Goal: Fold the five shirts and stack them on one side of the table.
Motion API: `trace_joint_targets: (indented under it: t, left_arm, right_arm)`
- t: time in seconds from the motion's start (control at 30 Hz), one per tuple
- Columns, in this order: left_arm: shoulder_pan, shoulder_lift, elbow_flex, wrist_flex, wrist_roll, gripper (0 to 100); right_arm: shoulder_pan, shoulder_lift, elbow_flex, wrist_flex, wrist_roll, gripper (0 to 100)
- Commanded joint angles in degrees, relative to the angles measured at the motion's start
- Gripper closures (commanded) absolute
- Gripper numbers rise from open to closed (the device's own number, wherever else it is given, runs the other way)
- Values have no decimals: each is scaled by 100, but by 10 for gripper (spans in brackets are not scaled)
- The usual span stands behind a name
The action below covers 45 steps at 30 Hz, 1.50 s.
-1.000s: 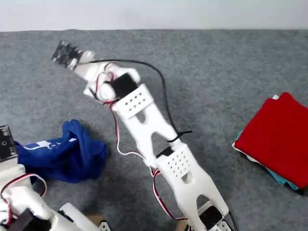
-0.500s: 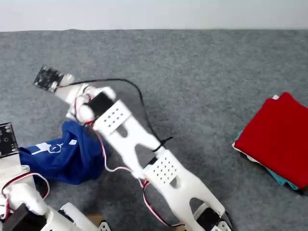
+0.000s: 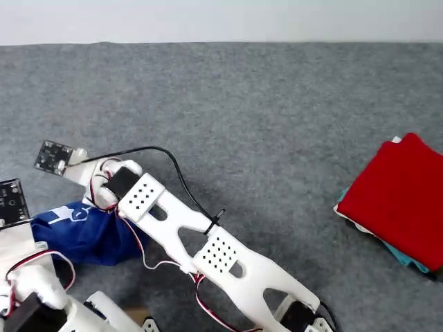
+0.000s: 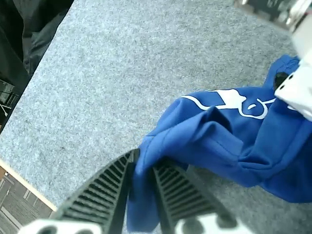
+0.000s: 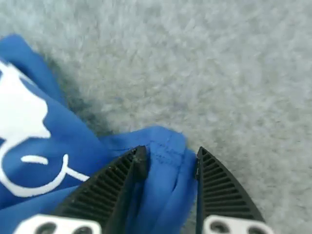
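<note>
**Worktop.** The grey felt-like worktop carries two groups of garments, well apart: one at the left near edge of the high view, one at the right edge.

**Blue shirt.** The blue shirt lies unfolded and bunched at the left near side of the worktop, with both arms over it. White print shows on its upper surface. In the left wrist view the blue shirt rises in thick rumpled folds, and one flap runs down toward the camera. In the right wrist view the blue shirt ends in a stitched hem that rests on the grey surface.

**Left claw.** The left claw is drawn narrow, with the flap of the blue shirt pinched between its ribbed fingers. It sits near the worktop's left edge.

**Right claw.** The right arm stretches flat across the worktop from the near right to the blue shirt. The right claw stands partly apart, astride the hem fold. Blue cloth lies between the fingers, and the tips are at or just above the worktop.

**Stack.** A folded red shirt lies on top of the stack at the right edge. The corner of a teal shirt shows beneath it, and a thin white edge shows at its upper corner. How many garments the stack holds cannot be told.
</note>
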Motion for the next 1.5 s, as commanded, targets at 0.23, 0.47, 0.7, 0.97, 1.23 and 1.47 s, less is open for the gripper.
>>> trace_joint_targets:
  t: [0.23, 0.47, 0.7, 0.97, 1.23, 1.47]
  left_arm:
    - [53, 70, -127, 18, -62, 995]
    - [53, 70, -22, 9, -62, 995]
    - [53, 70, -40, -79, -62, 995]
    - [123, 114, -382, -888, -62, 995]
    - [1732, 343, -936, -2198, -35, 996]
    - [2233, 2567, -2809, -2470, 369, 996]
  right_arm:
    - [233, 224, -281, -84, 360, 958]
    - [330, 40, -747, -31, 888, 987]
    - [831, -857, -1152, 391, 897, 988]
    - [1903, -1991, -1152, 1042, 888, 988]
    - [2826, -3029, -1152, 1824, 545, 988]
    - [3451, -3609, -1152, 2141, 527, 988]
